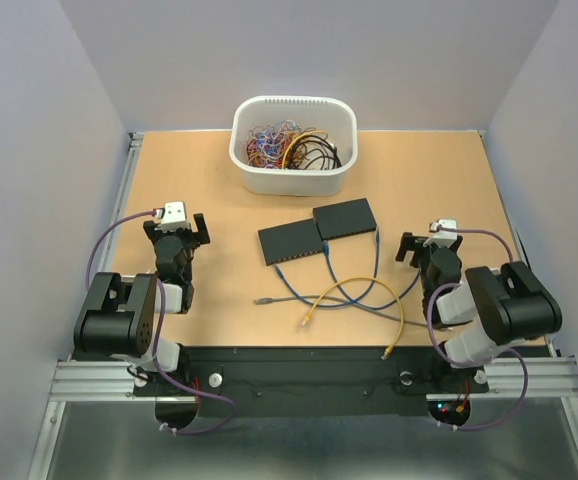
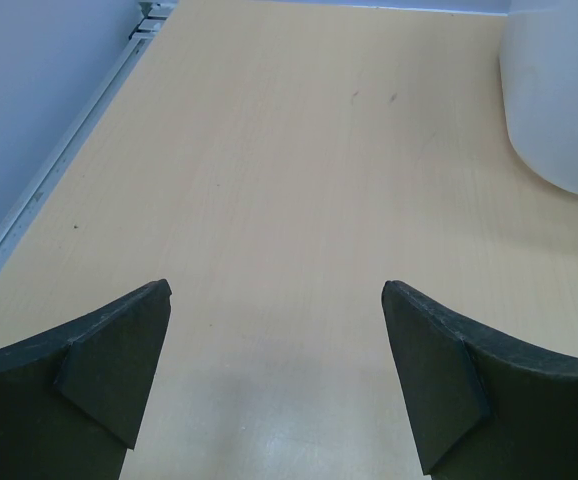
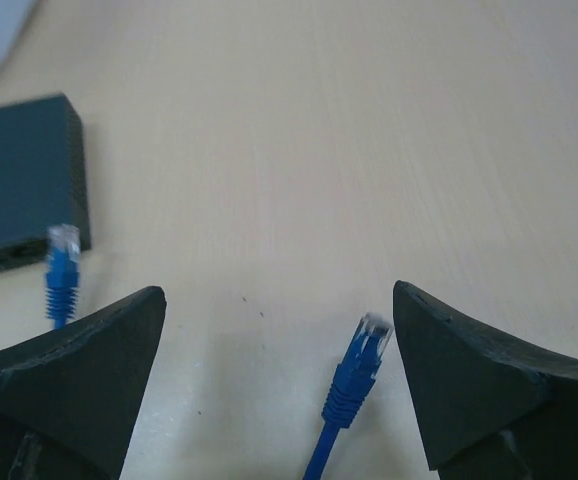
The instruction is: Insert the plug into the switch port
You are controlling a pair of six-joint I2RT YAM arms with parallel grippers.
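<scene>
A thin yellow cable [image 1: 361,287] loops on the table in front of two flat black switch boxes [image 1: 291,241] [image 1: 344,217]. Its plug [image 1: 306,323] lies at the loop's left end; the other end [image 1: 386,352] rests near the table's front edge. The switch port sits on the left box's near edge [image 1: 295,258], too small to make out. My left gripper [image 1: 176,223] [image 2: 276,290] is open over bare wood, far left of the cables. My right gripper [image 1: 431,243] [image 3: 277,292] is open, with only a blue connector [image 3: 361,360] lying on the table between its fingers.
A white bin [image 1: 293,143] [image 2: 559,100] of tangled cables stands at the back. Blue cables [image 1: 354,290] and a grey cable with its connector [image 1: 260,299] cross the yellow loop. A second blue connector [image 3: 61,270] lies by a switch box [image 3: 19,180]. A metal rail [image 2: 59,170] edges the left side.
</scene>
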